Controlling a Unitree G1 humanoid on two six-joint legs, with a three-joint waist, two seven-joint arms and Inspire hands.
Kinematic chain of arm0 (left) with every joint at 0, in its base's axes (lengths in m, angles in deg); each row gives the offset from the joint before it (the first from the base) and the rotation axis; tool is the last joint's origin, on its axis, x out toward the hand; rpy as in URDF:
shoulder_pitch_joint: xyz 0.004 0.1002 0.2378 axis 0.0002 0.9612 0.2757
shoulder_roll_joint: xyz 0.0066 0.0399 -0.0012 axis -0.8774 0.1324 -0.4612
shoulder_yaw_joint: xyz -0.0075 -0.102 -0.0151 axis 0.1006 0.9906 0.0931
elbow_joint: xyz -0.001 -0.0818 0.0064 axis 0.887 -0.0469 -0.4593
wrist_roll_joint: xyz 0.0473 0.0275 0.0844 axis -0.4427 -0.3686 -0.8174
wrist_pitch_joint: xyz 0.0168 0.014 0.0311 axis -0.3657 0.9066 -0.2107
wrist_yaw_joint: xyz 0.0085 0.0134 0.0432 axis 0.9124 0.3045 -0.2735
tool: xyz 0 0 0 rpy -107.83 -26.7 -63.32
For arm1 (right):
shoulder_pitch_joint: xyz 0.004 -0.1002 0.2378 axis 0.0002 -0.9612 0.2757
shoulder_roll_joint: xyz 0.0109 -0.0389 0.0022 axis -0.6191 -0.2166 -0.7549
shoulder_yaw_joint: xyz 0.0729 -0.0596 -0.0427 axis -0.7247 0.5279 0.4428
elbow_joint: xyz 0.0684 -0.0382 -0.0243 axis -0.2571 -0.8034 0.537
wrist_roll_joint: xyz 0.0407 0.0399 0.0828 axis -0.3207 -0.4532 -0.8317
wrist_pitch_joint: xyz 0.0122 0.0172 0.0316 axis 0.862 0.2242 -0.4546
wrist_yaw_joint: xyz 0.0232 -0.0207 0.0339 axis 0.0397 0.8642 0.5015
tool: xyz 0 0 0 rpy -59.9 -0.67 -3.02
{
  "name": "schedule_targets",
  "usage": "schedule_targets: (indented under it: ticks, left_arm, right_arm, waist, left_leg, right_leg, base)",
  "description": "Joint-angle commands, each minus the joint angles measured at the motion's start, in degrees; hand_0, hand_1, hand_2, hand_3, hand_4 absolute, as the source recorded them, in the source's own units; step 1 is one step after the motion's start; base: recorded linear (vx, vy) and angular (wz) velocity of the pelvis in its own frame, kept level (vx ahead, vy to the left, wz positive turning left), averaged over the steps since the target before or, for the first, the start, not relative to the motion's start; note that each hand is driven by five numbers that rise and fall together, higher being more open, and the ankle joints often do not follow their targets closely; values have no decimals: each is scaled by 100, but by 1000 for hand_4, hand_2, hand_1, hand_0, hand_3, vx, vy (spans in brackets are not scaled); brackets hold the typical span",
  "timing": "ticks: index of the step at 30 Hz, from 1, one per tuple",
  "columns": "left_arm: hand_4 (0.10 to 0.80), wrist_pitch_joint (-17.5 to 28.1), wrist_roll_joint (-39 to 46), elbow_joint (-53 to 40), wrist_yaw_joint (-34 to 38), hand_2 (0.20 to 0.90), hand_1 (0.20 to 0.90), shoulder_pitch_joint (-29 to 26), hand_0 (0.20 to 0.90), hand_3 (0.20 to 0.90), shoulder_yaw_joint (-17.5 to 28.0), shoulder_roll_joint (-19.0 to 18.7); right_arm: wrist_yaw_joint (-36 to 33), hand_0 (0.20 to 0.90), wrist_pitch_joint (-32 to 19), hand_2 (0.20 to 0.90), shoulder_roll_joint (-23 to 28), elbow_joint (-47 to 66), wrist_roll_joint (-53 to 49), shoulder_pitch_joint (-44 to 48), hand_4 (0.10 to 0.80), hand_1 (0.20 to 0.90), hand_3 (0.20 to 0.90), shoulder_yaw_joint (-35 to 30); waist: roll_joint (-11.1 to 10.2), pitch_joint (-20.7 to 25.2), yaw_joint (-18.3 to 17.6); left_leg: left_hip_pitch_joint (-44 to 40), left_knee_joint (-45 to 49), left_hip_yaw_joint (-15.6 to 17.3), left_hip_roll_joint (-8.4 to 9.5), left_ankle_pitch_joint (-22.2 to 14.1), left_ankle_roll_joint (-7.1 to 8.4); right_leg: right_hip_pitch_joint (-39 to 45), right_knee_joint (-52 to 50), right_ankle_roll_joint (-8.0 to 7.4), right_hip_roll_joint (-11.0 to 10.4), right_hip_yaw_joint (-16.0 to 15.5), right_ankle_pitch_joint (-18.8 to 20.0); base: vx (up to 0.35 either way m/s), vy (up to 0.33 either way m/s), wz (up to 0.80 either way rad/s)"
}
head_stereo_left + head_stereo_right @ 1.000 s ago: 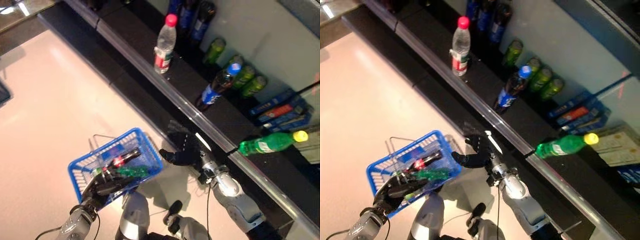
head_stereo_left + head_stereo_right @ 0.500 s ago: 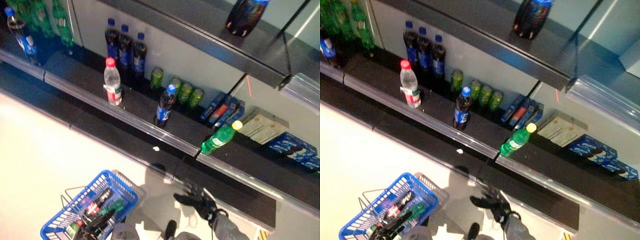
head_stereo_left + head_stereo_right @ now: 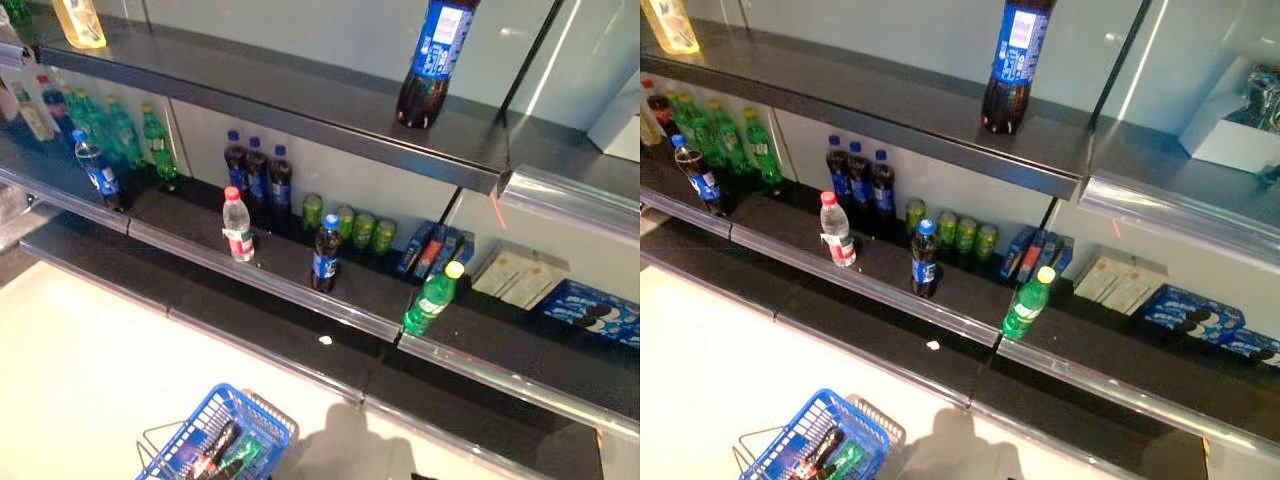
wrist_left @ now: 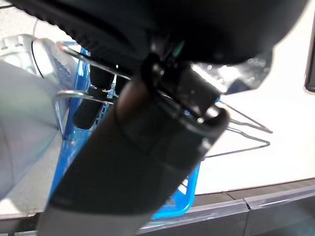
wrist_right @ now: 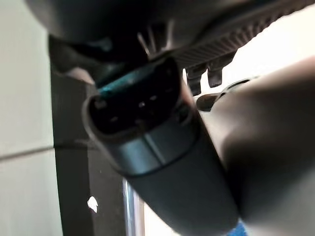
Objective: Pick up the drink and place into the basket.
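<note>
The blue wire basket [image 3: 262, 425] shows at the bottom of the eye views, with a dark red-labelled bottle [image 3: 216, 452] and a green one lying in it. Neither hand appears in the eye views. In the left wrist view my left hand [image 4: 147, 29] hangs over the basket [image 4: 177, 201], its fingers [image 4: 91, 98] curled at the wire handle [image 4: 74, 93]. My right hand [image 5: 162, 137] fills its own wrist view with nothing in it, and its fingers [image 5: 209, 76] are straight. On the middle shelf stand a green yellow-capped bottle [image 3: 432, 298], a blue-capped cola bottle [image 3: 326, 253] and a red-capped water bottle [image 3: 237, 224].
Behind these, the shelf holds three dark bottles [image 3: 256, 172], green cans [image 3: 350, 222] and flat boxes [image 3: 430, 250]. A large cola bottle [image 3: 432, 62] stands on the upper shelf. More green bottles [image 3: 120, 135] fill the left bay. A metal rail [image 3: 300, 300] edges the shelf.
The camera has tilted up, so the upper shelf has come into sight. The basket has slid to the bottom edge and both hands have dropped out of the eye views.
</note>
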State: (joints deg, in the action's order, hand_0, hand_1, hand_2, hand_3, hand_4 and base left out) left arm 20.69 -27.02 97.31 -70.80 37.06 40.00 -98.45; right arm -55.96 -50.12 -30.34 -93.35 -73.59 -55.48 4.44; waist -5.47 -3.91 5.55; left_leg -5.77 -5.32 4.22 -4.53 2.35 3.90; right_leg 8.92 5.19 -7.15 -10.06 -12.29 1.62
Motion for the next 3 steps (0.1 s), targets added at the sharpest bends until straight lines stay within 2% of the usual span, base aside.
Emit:
schedule_targets:
  ticks: [1, 3]
  left_arm:
    - [100, 781, -106, -67, -332, 300, 300, -297, 300, 200, -143, 57]
    - [100, 730, -154, -83, -366, 300, 300, -320, 300, 200, -137, 51]
  right_arm:
    - [-36, 900, -8, 900, 344, -342, -234, 170, 800, 900, 900, -328]
    - [-114, 900, -87, 900, 362, -354, -70, 167, 800, 900, 900, -332]
  waist:
    - [394, -45, -16]
    - [394, -27, -36]
  left_leg:
    - [-146, 32, 357, -359, -266, 231]
    - [-141, 32, 368, -354, -276, 227]
  right_leg:
    - [-235, -63, -365, -382, -225, 271]
    - [-250, -66, -361, -378, -201, 266]
  base:
    - [0, 0, 0]
    - [0, 0, 0]
